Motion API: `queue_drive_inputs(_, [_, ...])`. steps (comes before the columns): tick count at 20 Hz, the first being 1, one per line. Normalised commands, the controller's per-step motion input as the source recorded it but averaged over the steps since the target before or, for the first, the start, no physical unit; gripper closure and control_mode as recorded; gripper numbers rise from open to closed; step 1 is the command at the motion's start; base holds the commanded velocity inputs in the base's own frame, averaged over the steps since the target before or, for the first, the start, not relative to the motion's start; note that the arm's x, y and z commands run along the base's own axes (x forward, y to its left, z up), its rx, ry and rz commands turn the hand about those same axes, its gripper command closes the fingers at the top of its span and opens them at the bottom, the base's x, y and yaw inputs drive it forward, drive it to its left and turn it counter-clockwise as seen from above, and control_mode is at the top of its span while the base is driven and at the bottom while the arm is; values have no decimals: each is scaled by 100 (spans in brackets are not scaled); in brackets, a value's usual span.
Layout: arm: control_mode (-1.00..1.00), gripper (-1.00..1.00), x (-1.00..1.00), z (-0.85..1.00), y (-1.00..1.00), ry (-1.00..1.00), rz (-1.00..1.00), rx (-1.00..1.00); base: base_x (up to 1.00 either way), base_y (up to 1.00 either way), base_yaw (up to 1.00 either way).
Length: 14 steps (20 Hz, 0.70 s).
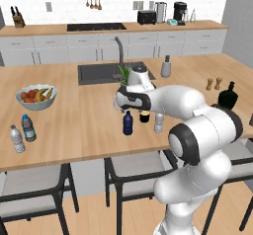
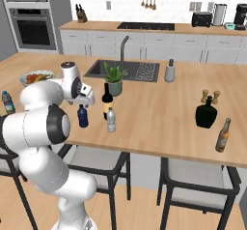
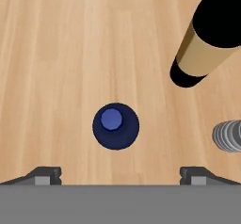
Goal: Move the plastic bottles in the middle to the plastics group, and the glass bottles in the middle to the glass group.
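Observation:
My gripper (image 3: 121, 175) is open and hangs straight above the dark blue plastic bottle (image 3: 115, 125), looking down on its cap; nothing is between the fingertips (image 3: 44, 175). This bottle (image 1: 128, 123) stands mid-counter near the front edge. To its right stands the clear greyish plastic bottle (image 1: 158, 122), and just behind the two is the tall dark wine bottle (image 2: 107, 102) with a cream label. The plastics group, a clear bottle (image 1: 17, 139) and a blue-green labelled one (image 1: 28, 128), stands far left. The squat black glass bottle (image 1: 228, 96) stands far right.
A fruit bowl (image 1: 36, 97) sits at the left. The sink (image 1: 99, 73), a potted plant (image 2: 114, 79) and a grey canister (image 1: 166, 67) lie behind the middle bottles. Salt and pepper shakers (image 1: 213, 84) and a brown bottle (image 2: 222, 136) are near the black bottle. Stools stand under the front edge.

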Motion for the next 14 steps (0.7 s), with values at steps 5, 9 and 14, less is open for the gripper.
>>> queue_drive_inputs(5, [-100,-100,0,-26,3,0,0,0,0,0,0])
queue_drive_inputs(9, [-100,-100,0,-20,6,0,2,0,0,0,0])
queue_drive_inputs(14, [-100,-100,0,-13,1,0,1,0,0,0,0])
